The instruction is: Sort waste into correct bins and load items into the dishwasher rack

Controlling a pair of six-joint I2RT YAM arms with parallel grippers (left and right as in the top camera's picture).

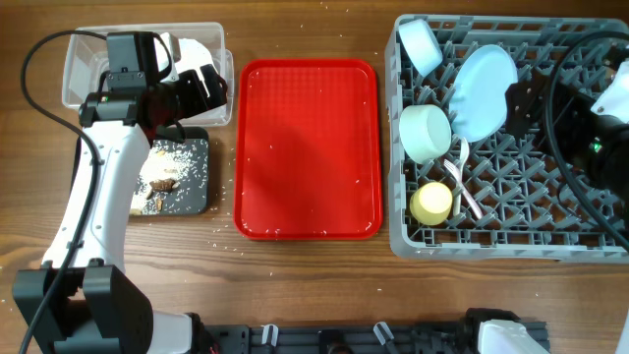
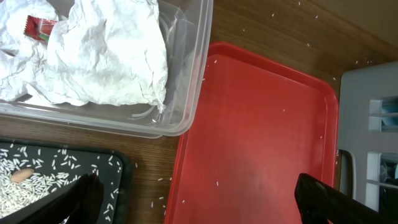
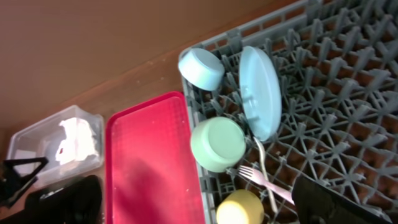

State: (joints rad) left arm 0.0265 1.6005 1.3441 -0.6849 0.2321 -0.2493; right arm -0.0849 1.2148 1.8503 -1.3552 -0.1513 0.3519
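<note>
Napkin (image 2: 106, 50) sits in the clear tub (image 2: 186, 93); left tool (image 2: 196, 186), spread wide and empty, should probably rise straight.

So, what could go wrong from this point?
Loose white rice grains lie on the flat red plastic tray and the wooden table; they may be missed.
The pale blue round plate leans in the grey plastic dishwasher rack, close to the right arm; a bump could tip it.
</note>
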